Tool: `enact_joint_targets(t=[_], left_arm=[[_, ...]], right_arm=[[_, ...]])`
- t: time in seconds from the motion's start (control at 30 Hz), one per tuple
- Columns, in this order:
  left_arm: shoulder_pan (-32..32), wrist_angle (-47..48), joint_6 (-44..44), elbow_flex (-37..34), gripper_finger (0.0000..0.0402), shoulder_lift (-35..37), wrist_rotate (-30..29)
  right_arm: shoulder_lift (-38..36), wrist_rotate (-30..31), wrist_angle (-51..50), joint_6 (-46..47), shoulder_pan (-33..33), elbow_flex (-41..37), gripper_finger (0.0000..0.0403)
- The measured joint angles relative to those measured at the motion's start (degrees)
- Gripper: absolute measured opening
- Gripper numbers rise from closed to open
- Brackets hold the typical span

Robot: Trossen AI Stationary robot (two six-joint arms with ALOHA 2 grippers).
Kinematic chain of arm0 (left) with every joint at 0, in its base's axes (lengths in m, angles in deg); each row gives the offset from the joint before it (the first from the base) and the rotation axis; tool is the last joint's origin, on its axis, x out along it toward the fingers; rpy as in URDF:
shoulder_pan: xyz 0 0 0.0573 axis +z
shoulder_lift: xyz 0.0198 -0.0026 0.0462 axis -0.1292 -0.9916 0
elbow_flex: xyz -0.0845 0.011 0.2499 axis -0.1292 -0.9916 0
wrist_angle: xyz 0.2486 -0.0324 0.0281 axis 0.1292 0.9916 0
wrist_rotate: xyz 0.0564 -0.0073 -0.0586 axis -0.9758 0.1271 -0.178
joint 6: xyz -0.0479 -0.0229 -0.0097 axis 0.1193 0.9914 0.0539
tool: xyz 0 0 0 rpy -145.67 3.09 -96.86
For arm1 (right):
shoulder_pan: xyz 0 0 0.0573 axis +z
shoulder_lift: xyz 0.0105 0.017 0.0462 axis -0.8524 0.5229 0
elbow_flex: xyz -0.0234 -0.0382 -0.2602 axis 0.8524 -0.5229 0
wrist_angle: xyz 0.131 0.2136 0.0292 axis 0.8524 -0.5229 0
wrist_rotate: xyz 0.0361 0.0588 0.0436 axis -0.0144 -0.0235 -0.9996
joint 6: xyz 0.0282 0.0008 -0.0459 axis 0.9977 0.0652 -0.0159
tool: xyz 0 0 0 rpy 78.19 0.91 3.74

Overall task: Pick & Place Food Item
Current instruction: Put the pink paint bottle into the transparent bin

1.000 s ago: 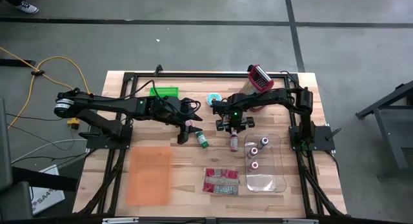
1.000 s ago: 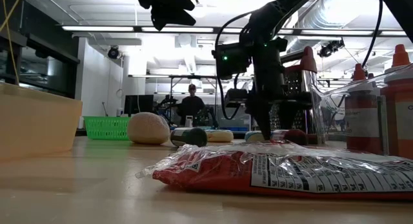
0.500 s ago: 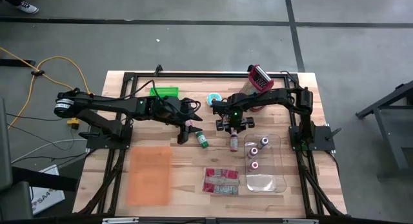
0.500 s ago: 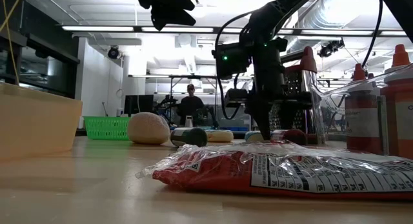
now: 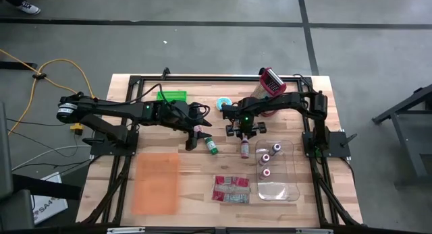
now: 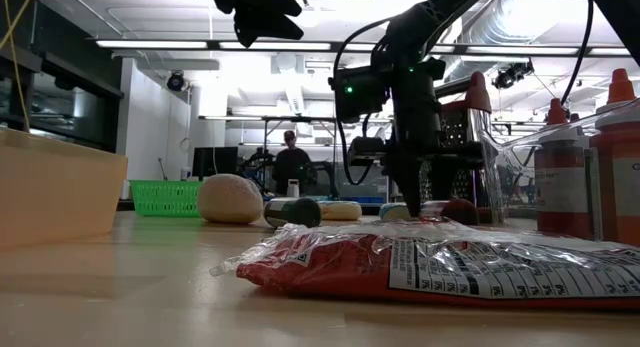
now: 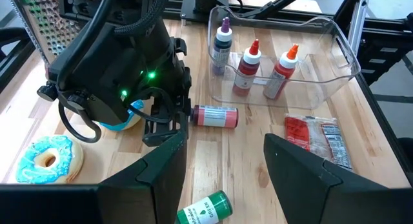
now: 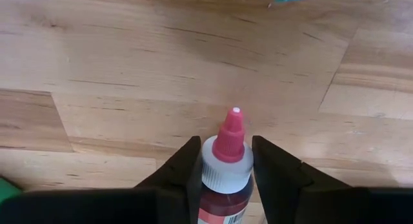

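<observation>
Wooden table (image 5: 196,197) inside a black frame, with both dark arms reaching in toward the middle from the two sides. On the left half, near the front edge, a flat tan board (image 5: 156,183); on the right half, a clear bin (image 5: 293,168) holding three upright squeeze bottles (image 5: 266,156). Between board and bin, lying flat, a red packet (image 5: 231,189). Toward the far edge, a green basket (image 5: 172,95), a grater (image 5: 270,80) and a blue-iced doughnut (image 5: 223,104). Left gripper (image 5: 197,131) raised off the table left of centre, fingers standing well apart with nothing between them in its own wrist view (image 7: 224,143). Just beside it on the wood, a small green-labelled bottle (image 5: 211,146) lying on its side. Right gripper (image 5: 243,134) down at table level in the centre, just left of the clear bin, closed around the neck of the red sauce bottle (image 5: 244,149). In the right wrist view, one dark finger (image 8: 187,166) pressed to each side of the bottle's white collar, the red nozzle poking out forward between them. Bottle itself flat on the table, not lifted: long axis running from the far edge toward the front edge, cap end under the gripper toward the far side, base toward the front, near the red packet but apart from it. Seen from the left wrist view (image 7: 216,115), same bottle lying lengthwise with its white collar tucked into the right gripper's fingers (image 7: 161,124) and its base toward the bin. In the low view, right gripper (image 6: 410,202) reaching straight down to the tabletop behind the packet.
</observation>
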Motion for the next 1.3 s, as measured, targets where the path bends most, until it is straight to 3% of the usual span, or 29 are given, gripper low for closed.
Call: enact_joint_targets(t=[0.57, 1.03, 1.3], left_arm=[[0.0, 0.0, 0.0, 0.0, 0.0199, 0.0, 0.0], [0.0, 0.0, 0.0, 0.0, 0.0199, 0.0, 0.0], [0.0, 0.0, 0.0, 0.0, 0.0199, 0.0, 0.0]], right_arm=[[0.0, 0.3, 0.9, -0.1, 0.0, 0.0, 0.0105], [-1.7, 6.1, 1.8, -2.4, 0.4, 0.0, 0.0104], [-4.4, 5.9, 0.6, -3.3, 0.5, 0.0, 0.0104]])
